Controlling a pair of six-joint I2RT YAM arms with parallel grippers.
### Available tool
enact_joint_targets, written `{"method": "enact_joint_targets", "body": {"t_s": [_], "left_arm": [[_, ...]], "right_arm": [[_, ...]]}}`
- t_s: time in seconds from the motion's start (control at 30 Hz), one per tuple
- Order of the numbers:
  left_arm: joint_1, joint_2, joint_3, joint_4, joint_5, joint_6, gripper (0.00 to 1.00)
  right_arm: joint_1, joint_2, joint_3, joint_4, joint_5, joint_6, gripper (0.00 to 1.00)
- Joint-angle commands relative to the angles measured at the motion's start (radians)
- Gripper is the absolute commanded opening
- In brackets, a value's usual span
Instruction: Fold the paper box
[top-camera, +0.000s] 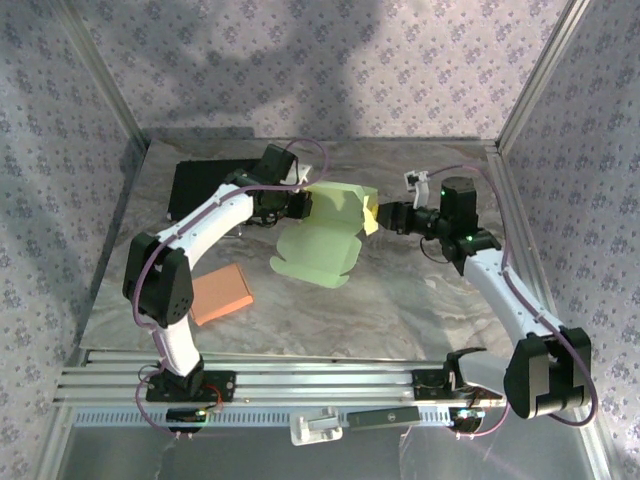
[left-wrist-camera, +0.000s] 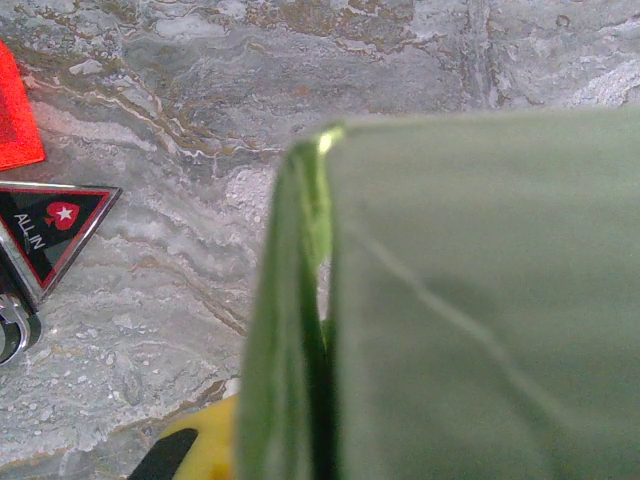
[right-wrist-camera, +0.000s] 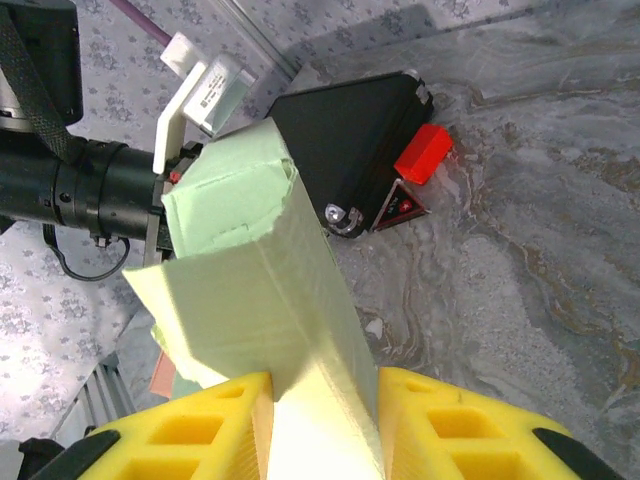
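The pale green paper box (top-camera: 335, 205) hangs above the middle of the table, partly formed, and its wide lid flap (top-camera: 315, 252) droops toward the near side. My left gripper (top-camera: 297, 204) holds the box's left end, shut on a thin wall of it. In the left wrist view that green wall (left-wrist-camera: 480, 300) looms close and blurred, and one yellow fingertip (left-wrist-camera: 195, 450) peeks out at the bottom. My right gripper (top-camera: 378, 216) is part open around the box's right end. Its yellow fingers (right-wrist-camera: 190, 430) stand either side of the folded box corner (right-wrist-camera: 300, 300).
A black case (top-camera: 205, 185) lies at the back left, behind the left arm. An orange pad (top-camera: 220, 293) lies on the marble table (top-camera: 420, 290) at the near left. Patterned walls and metal posts close in the sides.
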Motion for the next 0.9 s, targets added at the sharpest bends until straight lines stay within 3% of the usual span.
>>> {"method": "enact_joint_targets", "body": {"t_s": [0.0, 0.4, 0.67, 0.87], "left_arm": [[0.001, -0.003, 0.016, 0.000, 0.036, 0.023, 0.00], [-0.007, -0.006, 0.022, -0.011, 0.015, 0.013, 0.00], [-0.015, -0.020, 0.020, -0.015, -0.014, -0.009, 0.00], [-0.026, -0.035, 0.021, -0.028, -0.034, -0.007, 0.00]], "right_arm": [[0.013, 0.015, 0.039, -0.003, -0.044, -0.032, 0.34], [0.079, 0.041, 0.114, -0.088, 0.009, -0.093, 0.34], [0.180, 0.061, 0.173, -0.218, 0.241, -0.179, 0.36], [0.221, 0.064, 0.183, -0.218, 0.373, -0.182, 0.36]]}}
